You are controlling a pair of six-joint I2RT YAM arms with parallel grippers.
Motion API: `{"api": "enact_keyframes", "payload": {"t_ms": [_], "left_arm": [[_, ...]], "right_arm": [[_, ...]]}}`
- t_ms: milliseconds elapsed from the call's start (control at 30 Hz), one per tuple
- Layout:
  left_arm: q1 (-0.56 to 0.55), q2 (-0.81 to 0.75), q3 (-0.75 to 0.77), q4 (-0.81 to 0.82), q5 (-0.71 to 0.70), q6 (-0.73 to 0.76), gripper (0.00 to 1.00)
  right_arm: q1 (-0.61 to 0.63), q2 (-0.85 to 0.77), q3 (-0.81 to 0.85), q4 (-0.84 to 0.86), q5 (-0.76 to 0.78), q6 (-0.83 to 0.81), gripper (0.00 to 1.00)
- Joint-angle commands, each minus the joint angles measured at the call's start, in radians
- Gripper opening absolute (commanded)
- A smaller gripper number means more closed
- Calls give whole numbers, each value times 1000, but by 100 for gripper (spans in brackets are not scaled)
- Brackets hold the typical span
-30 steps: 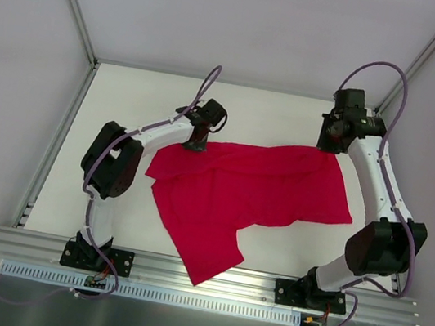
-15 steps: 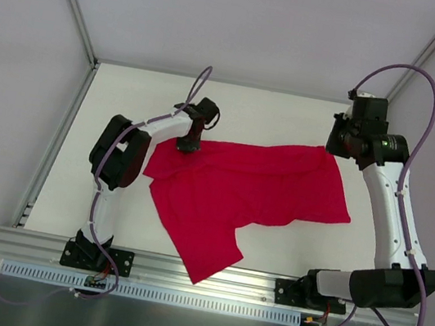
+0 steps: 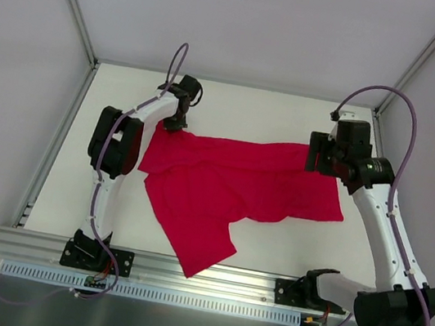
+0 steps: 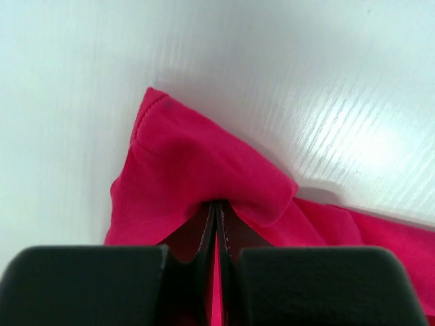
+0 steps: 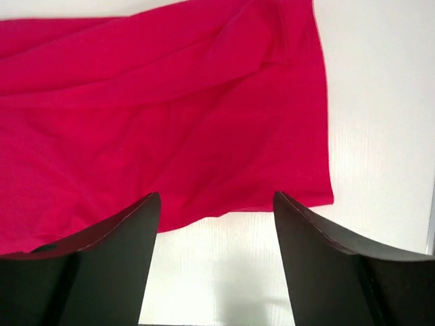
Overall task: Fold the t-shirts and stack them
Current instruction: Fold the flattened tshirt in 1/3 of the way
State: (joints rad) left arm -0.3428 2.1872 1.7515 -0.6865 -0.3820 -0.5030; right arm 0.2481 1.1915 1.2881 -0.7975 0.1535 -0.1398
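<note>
One crimson t-shirt (image 3: 230, 186) lies loosely spread and wrinkled across the middle of the white counter (image 3: 251, 110). Its widest part runs left to right. A long flap reaches toward the near edge and ends in a point close to the metal rail (image 3: 209, 271) where the arms are bolted.

The left arm (image 3: 117, 143) stretches toward the far left, and the left fingers (image 3: 176, 122) sit at the far left corner of the shirt. In the left wrist view these fingers (image 4: 88, 285) are pressed together with a fold of red fabric pinched between them. The cloth bulges up into a small hump just beyond the tips, and a stitched edge of the shirt lies on the bare counter past it.

The right arm (image 3: 381, 230) bends over the right side of the counter, with the right fingers (image 3: 315, 156) at the far right corner of the shirt. In the right wrist view these fingers (image 5: 102, 251) are spread wide with no fabric caught between them. Beyond them the shirt's right part lies creased, with one straight edge running along the white counter and ending in a corner.
</note>
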Motion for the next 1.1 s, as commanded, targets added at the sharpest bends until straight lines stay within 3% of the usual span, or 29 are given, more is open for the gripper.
{"api": "enact_keyframes", "payload": {"t_ms": [0, 33, 167, 300, 433, 700, 1067], "left_arm": [[11, 19, 60, -28, -47, 32, 0], [13, 22, 62, -25, -51, 38, 0], [18, 26, 48, -24, -58, 41, 0], [19, -3, 13, -25, -20, 34, 0], [19, -73, -69, 13, 25, -3, 1], [73, -12, -78, -1, 32, -43, 0], [157, 85, 103, -28, 32, -46, 0]], "right_arm": [[-13, 55, -20, 112, -109, 31, 49], [-12, 78, -6, 110, -129, 58, 45], [-12, 114, 19, 122, -207, 68, 45], [-13, 106, 17, 90, -172, 26, 45], [-12, 68, 5, 83, -160, 6, 46], [-10, -44, 31, 70, -175, -15, 48], [19, -207, -73, 70, -123, -37, 48]]}}
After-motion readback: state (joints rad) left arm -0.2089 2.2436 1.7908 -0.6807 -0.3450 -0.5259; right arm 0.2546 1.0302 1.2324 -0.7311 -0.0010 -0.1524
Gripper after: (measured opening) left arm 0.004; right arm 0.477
